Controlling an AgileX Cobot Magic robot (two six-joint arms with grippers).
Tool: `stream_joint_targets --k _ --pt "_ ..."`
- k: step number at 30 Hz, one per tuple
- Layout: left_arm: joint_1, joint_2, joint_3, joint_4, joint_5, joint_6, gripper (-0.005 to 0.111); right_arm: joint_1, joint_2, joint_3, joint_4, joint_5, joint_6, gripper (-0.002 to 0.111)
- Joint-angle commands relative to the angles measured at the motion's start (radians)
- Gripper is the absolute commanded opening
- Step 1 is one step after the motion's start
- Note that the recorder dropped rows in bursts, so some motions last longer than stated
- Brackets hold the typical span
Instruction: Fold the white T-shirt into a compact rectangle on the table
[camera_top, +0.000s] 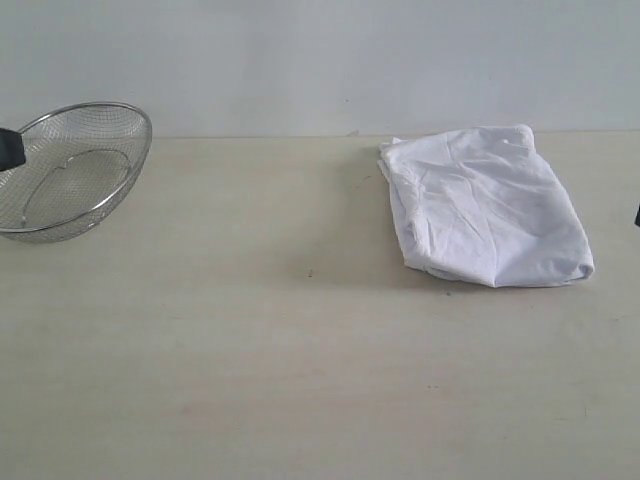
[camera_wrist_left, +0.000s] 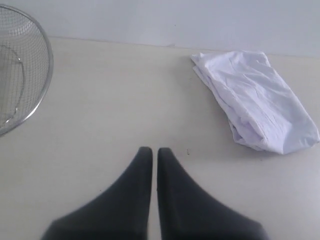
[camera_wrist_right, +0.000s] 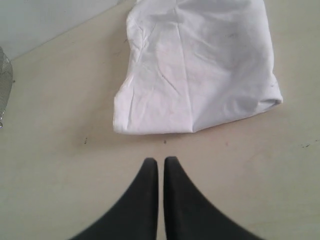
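The white T-shirt (camera_top: 485, 205) lies folded into a rumpled rectangle on the back right of the table (camera_top: 300, 380), plain white side up. It also shows in the left wrist view as the T-shirt (camera_wrist_left: 257, 102) and in the right wrist view as the T-shirt (camera_wrist_right: 200, 65). My left gripper (camera_wrist_left: 155, 151) is shut with nothing in it, above bare tabletop well away from the shirt. My right gripper (camera_wrist_right: 160, 161) is shut and empty too, a short way off the shirt's folded edge. In the exterior view only dark slivers of the arms show at the side edges.
A wire-mesh metal basket (camera_top: 75, 170) sits tilted at the back left of the table, also seen as the basket (camera_wrist_left: 22, 75) in the left wrist view. A pale wall (camera_top: 320, 60) rises behind the table's far edge. Small dark specks (camera_top: 309, 272) dot the tabletop.
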Motion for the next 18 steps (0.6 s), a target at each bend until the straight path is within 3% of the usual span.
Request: stream_joint_targets --k 1,7,10,18 --pt "0.001 -0.075 0.074 -0.058 -0.003 -0.010 0.004 -0.001 -0.007 0.003 0.006 -0.006 -0.009 0.000" --pt "0.001 -0.147 0.147 -0.063 0.012 -0.010 0.004 -0.001 -0.007 0.003 0.006 -0.047 -0.009 0.000" --pt "0.001 -0.162 0.153 -0.063 0.091 -0.010 0.004 -0.001 -0.007 0.003 0.006 -0.049 -0.011 0.000" --pt "0.001 -0.162 0.153 -0.063 0.088 -0.010 0.004 -0.001 -0.007 0.003 0.006 -0.049 -0.009 0.000"
